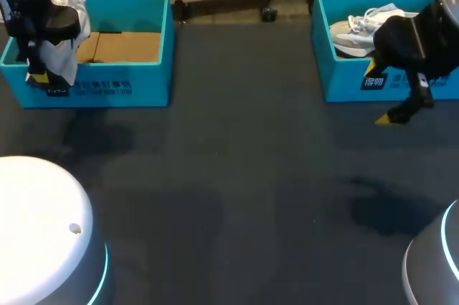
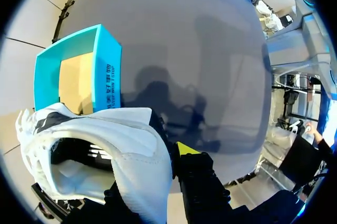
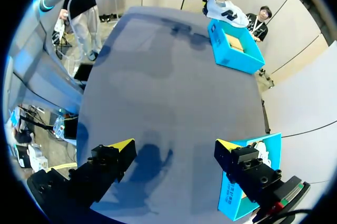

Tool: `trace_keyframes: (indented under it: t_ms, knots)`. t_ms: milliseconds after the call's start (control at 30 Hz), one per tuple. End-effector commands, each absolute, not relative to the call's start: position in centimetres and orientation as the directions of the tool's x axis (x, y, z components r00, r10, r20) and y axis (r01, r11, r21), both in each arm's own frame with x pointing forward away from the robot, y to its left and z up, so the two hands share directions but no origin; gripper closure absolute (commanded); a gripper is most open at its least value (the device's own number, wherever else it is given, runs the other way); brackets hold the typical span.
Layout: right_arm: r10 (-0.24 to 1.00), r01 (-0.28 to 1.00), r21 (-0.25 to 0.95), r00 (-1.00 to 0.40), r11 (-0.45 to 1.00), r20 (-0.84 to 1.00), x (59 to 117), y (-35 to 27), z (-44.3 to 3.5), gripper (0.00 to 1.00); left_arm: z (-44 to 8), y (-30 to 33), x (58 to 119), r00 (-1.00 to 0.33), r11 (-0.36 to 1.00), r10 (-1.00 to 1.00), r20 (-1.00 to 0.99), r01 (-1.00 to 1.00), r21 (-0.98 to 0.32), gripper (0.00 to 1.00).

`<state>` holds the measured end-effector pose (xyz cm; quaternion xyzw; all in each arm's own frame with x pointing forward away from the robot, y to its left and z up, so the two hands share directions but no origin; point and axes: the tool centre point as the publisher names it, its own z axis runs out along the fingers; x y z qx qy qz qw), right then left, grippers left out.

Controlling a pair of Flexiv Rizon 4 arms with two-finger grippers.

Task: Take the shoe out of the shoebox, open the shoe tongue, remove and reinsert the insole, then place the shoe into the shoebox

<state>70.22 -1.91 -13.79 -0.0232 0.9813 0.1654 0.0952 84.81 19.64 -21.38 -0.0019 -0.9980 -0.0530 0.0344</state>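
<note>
My left pincer point(image 1: 41, 79) is clamped on the shoe point(image 1: 68, 29), holding it up over the left end of the left shoebox point(image 1: 122, 79) at the far left of the worktop point(image 1: 237, 176). In the left wrist view the side wall of the shoe point(image 2: 126, 150) sits between my fingers; one yellow tip point(image 2: 187, 149) shows on the outside of it and the other is hidden by the shoe. The left shoebox point(image 2: 102, 71) lies ahead of and below the pincer.

The shoe is white, with a mesh upper and a dark mark on its side; its opening faces my wrist camera and the inside is dark with pale marks. The white laces bunch at the end away from the visible tip.

The left shoebox is teal with print on its near wall; its brown cardboard floor is bare where it shows.

My right pincer point(image 3: 175, 147) is spread wide and holds nothing. It hangs over the dark worktop just in front of the near wall of the right shoebox point(image 1: 344, 79) — teal as well, at the far right. A second shoe point(image 1: 358, 29), pale with white laces, lies inside that box; my right arm covers part of it in the head view.
</note>
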Motion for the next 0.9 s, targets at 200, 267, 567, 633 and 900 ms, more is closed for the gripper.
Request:
trace_keyframes:
  t_ms: [200, 267, 567, 633, 900]
  knots:
    - [-0.014, -0.075, 0.318, -0.982, 0.945, -0.191, 70.4, -1.8, -13.8, 0.00, -21.2, 19.7, 84.7, -0.998, 0.994, 0.001, 0.066, 0.008, 0.105, 1.00]
    - [-0.014, -0.075, 0.318, -0.982, 0.945, -0.191, 70.4, -1.8, -13.8, 0.00, -21.3, 19.7, 84.7, -0.998, 0.993, 0.007, 0.064, 0.014, 0.115, 1.00]
    - [-0.014, -0.075, 0.318, -0.982, 0.945, -0.191, 70.4, -1.8, -13.8, 0.00, -21.0, 23.8, 86.4, -0.998, 0.993, -0.011, 0.054, -0.004, 0.120, 1.00]
    - [-0.014, -0.075, 0.318, -0.982, 0.945, -0.191, 70.4, -1.8, -13.8, 0.00, -20.9, 24.7, 87.1, -0.999, 0.990, -0.027, 0.043, -0.020, 0.137, 1.00]
    - [-0.014, -0.075, 0.318, -0.982, 0.945, -0.191, 70.4, -1.8, -13.8, 0.00, -21.0, 27.7, 90.6, -0.997, 0.990, -0.026, 0.076, -0.015, 0.137, 1.00]
